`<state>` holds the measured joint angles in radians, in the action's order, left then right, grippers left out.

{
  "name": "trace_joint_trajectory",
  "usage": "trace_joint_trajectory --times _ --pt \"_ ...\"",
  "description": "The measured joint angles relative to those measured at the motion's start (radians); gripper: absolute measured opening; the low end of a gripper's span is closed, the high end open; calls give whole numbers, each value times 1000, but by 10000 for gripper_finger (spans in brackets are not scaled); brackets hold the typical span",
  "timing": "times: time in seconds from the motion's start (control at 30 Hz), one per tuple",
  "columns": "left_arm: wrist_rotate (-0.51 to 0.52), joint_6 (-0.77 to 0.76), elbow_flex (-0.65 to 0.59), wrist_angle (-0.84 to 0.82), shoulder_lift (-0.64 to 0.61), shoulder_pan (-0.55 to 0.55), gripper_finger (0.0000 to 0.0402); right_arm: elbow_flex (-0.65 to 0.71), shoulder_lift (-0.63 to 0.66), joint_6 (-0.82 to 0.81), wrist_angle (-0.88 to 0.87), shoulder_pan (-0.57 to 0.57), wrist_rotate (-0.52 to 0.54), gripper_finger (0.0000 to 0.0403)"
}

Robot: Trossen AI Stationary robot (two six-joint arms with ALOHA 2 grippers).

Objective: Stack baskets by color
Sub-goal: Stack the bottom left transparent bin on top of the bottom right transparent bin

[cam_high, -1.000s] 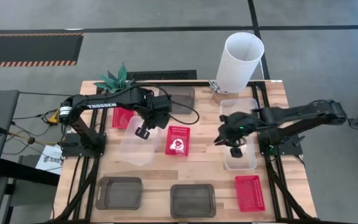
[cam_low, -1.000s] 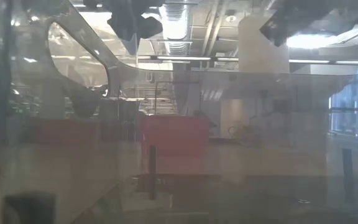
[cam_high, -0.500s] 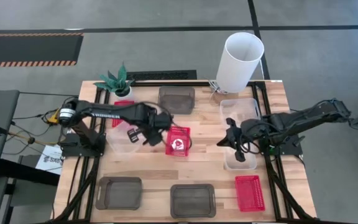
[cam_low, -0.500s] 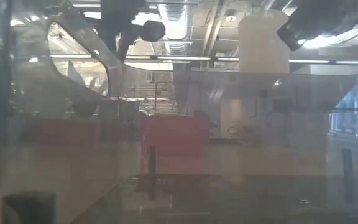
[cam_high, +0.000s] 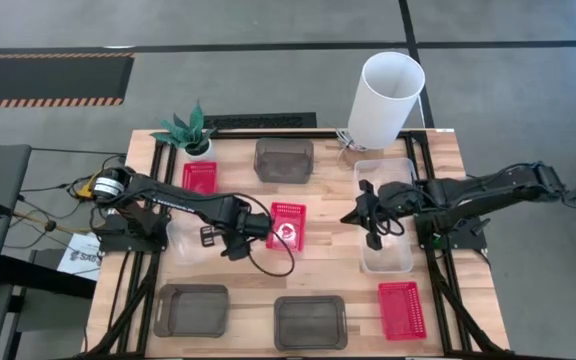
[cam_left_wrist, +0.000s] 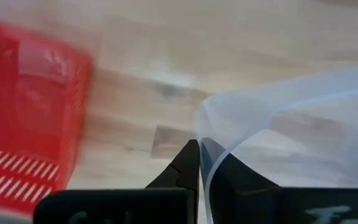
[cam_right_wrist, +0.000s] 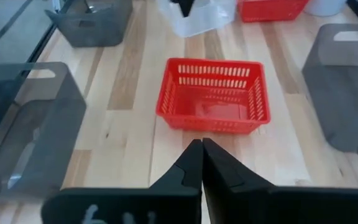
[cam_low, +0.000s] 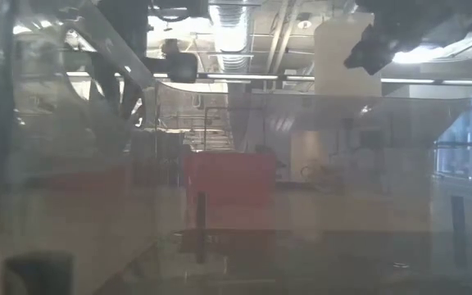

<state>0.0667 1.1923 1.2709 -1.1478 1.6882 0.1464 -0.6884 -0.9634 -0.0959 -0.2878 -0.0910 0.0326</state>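
My left gripper (cam_high: 230,242) is shut on a clear basket (cam_high: 193,240) at the table's middle left, close over the wood. A red basket (cam_high: 286,225) stands on its bottom just right of it, also visible as the red basket (cam_left_wrist: 33,118) in the left wrist view. My right gripper (cam_high: 354,216) hangs shut and holds nothing above two clear baskets (cam_high: 385,215) at the right. It points toward the red basket (cam_right_wrist: 213,96). The low view is hazy and shows the red basket (cam_low: 228,180). My left gripper pinches the clear basket's thin wall at its rim (cam_left_wrist: 211,167) between its two fingers, one inside and one outside, beside a rounded corner. The fingers come from above, pointing down. Whether the basket's bottom rests on the table I cannot tell.
More baskets stand around: a red one (cam_high: 200,177) and a dark grey one (cam_high: 284,158) far, two dark grey ones (cam_high: 191,308) (cam_high: 310,320) and a red one (cam_high: 401,308) near. A tall white cylinder (cam_high: 388,95) and a plant (cam_high: 186,128) stand at the far edge.
My left gripper has come down and toward the table's near edge, rolling about its own axis, with the clear basket still pinched. The basket has sunk from well above the table to just over it and now sits left of the red basket.
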Motion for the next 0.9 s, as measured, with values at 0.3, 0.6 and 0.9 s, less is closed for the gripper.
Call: trace_joint_trajectory --times 0.3,0.6,0.9 --pt "-58 -115 -7 44 0 2 36 0 0 -1 6 16 -3 19" --pt "-21 -310 34 51 0 -1 165 0 0 -8 5 5 -6 18" --pt "-123 -1091 11 -89 -120 -166 223 0 0 -4 4 6 -8 22"
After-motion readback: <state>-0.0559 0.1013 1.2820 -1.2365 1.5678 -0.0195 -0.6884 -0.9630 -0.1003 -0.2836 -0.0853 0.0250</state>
